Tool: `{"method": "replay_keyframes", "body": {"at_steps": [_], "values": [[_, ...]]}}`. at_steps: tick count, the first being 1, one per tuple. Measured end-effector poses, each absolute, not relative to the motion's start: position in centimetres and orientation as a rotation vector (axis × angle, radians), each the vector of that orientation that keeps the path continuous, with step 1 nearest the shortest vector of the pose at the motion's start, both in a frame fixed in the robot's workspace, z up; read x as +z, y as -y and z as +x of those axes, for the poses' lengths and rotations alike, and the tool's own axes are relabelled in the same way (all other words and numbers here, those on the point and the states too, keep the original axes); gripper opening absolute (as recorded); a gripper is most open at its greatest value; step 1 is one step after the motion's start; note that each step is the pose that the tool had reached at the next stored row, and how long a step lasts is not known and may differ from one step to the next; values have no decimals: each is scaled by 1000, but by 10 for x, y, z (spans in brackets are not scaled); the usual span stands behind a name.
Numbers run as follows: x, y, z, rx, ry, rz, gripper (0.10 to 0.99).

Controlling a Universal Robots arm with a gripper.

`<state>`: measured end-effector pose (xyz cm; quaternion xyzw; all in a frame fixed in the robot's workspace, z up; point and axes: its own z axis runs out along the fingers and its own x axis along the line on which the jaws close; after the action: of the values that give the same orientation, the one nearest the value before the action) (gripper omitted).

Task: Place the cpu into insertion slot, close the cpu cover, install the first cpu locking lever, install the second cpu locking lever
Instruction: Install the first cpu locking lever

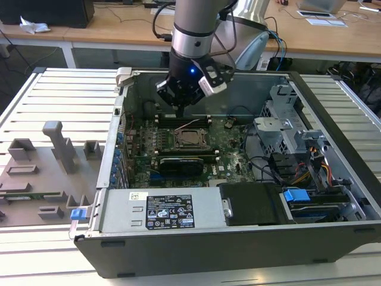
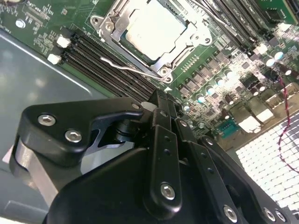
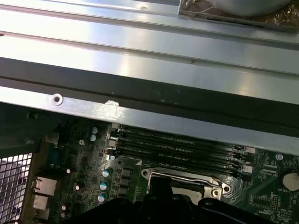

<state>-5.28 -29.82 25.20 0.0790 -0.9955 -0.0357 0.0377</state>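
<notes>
**Hand hangs over the memory slots, just off the socket's far edge**

Take the cpu cover as your landmark. In the second wrist view it lies shut over the socket, and the cpu shows pale through its window, already seated. A thin locking lever stands up from the cover's corner, slanting away from the edge and across the memory slots; it is not latched.

In the exterior view your hand sits above the cover, toward the case's back wall. Its fingers look drawn together on nothing, though the angle is poor.
</notes>
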Motion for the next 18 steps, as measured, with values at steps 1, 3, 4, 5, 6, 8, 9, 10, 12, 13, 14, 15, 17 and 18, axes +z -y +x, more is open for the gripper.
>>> {"method": "replay_keyframes", "body": {"at_steps": [1, 3, 4, 5, 6, 8, 9, 10, 12, 13, 14, 15, 17, 18], "values": [[251, 298, -53, -110, 3056, 227, 106], [248, 298, -53, -112, 3059, 199, 106], [246, 298, -53, -112, 3059, 188, 106], [244, 298, -53, -113, 3061, 168, 106], [241, 298, -53, -114, 3062, 153, 106], [235, 298, -53, -114, 3062, 142, 106], [235, 298, -53, -114, 3062, 142, 106], [233, 298, -53, -114, 3062, 142, 106], [230, 298, -53, -114, 3062, 143, 106], [228, 298, -53, -114, 3062, 143, 106], [227, 298, -53, -114, 3062, 142, 106], [226, 298, -53, -114, 3062, 142, 106], [223, 298, -53, -114, 3062, 142, 106], [222, 298, -53, -114, 3062, 142, 106]]}}
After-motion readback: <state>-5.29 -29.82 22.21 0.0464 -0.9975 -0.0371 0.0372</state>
